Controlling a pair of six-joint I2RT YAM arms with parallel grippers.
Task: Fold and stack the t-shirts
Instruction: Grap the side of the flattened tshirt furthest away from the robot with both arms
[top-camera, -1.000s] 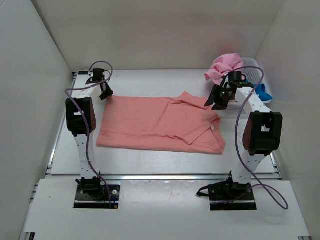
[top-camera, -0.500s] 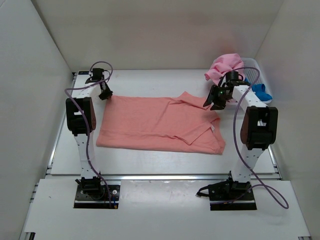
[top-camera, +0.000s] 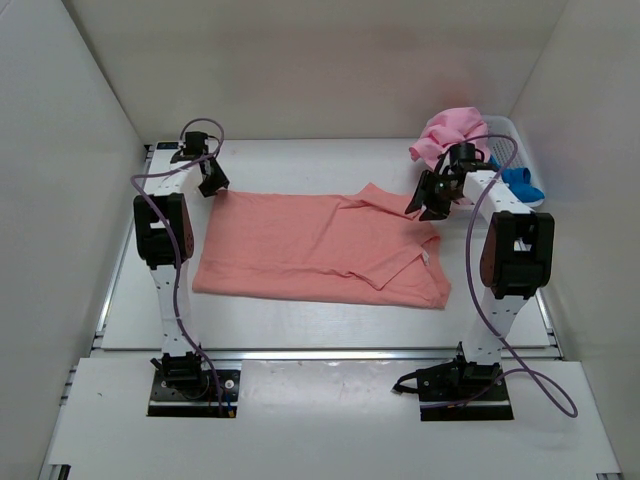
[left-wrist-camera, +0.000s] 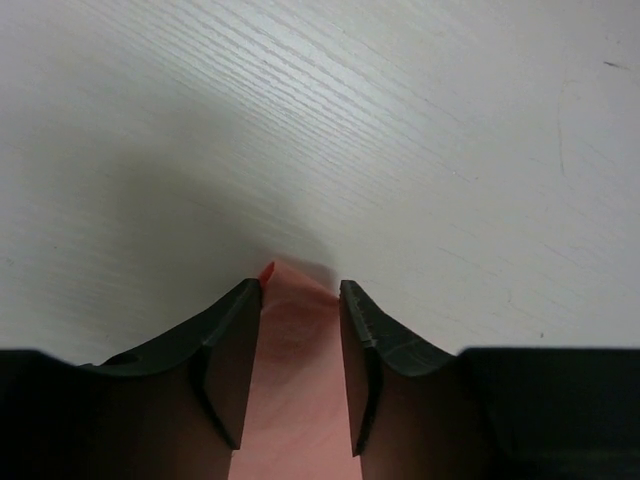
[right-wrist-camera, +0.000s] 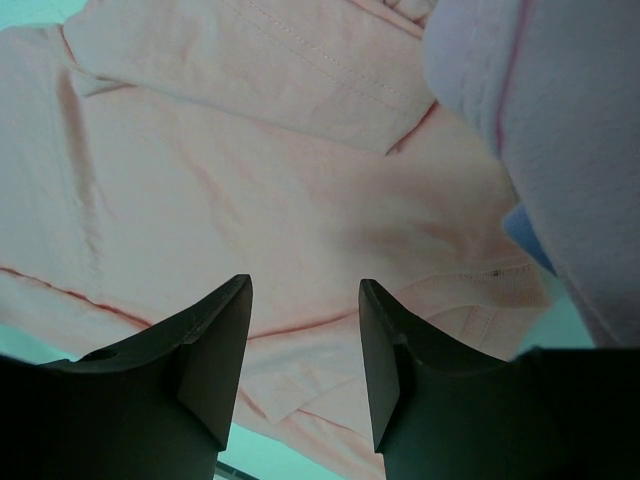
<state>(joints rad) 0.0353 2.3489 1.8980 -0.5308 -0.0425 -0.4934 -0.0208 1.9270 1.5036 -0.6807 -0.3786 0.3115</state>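
A salmon-coral t-shirt (top-camera: 310, 245) lies spread flat across the middle of the table, its sleeve folded in on the right. My left gripper (top-camera: 213, 184) is at the shirt's far left corner. In the left wrist view its fingers (left-wrist-camera: 300, 290) stand apart with the shirt corner (left-wrist-camera: 298, 335) lying between them. My right gripper (top-camera: 425, 207) hovers open over the shirt's far right sleeve area (right-wrist-camera: 250, 180), with nothing between its fingers (right-wrist-camera: 305, 290). A lighter pink t-shirt (top-camera: 450, 130) and a bright blue t-shirt (top-camera: 522, 183) are bunched at the back right.
A white plastic basket (top-camera: 505, 126) stands in the back right corner under the pink shirt (right-wrist-camera: 540, 100). White walls close in the table on the left, back and right. Bare table (left-wrist-camera: 350, 120) lies beyond the shirt's far left corner.
The left gripper has shifted slightly toward the far edge at the shirt's corner. The right arm has drawn a little to the left and back, its gripper still open over the sleeve.
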